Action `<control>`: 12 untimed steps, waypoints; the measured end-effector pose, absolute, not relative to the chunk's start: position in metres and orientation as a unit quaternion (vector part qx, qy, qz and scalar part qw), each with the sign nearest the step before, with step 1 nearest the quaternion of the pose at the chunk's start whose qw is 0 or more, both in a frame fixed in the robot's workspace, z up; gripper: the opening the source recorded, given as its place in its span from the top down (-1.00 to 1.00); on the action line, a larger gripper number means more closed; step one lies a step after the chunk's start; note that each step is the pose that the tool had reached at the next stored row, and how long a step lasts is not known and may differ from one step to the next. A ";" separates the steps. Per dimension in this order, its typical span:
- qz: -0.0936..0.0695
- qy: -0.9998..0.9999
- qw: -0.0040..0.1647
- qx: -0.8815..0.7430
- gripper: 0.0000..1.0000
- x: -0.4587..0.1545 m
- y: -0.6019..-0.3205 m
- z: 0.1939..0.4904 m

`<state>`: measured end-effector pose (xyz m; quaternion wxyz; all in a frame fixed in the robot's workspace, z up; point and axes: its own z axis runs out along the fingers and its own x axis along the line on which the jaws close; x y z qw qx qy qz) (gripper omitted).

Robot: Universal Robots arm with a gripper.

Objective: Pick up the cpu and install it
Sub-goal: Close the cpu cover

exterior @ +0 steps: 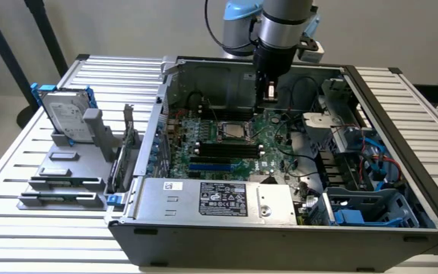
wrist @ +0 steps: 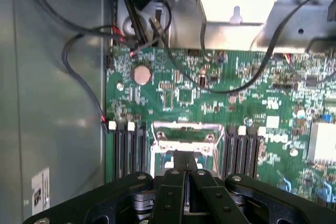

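Gripper: the gripper [exterior: 267, 101] hangs on the arm inside the open computer case [exterior: 280, 240], near the case's far wall and above the motherboard [exterior: 268, 162].
Fingers: in the wrist view the two dark fingers [wrist: 176, 182] are pressed together, with nothing visible between them; their tips [wrist: 185, 167] sit over the socket frame [wrist: 184, 132].
Cpu: the cpu [exterior: 236, 130] lies flat in the motherboard socket as a silver square with a dark rim, below the fingertips. They do not touch it.
Memory slots: black slots [wrist: 128, 150] flank the socket on both sides.
Power supply: the grey labelled box [exterior: 219, 201] sits along the case's near wall.
Hard drive: the hard drive [exterior: 65, 117] stands upright in its blue bracket on a grey fixture [exterior: 59, 191], toward the counter [exterior: 21, 228] edge at the exterior view's left, well apart from the gripper.
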<state>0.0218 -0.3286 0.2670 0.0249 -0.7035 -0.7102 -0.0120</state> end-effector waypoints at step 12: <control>-0.011 -0.719 0.025 -0.694 0.79 0.063 -0.329 0.260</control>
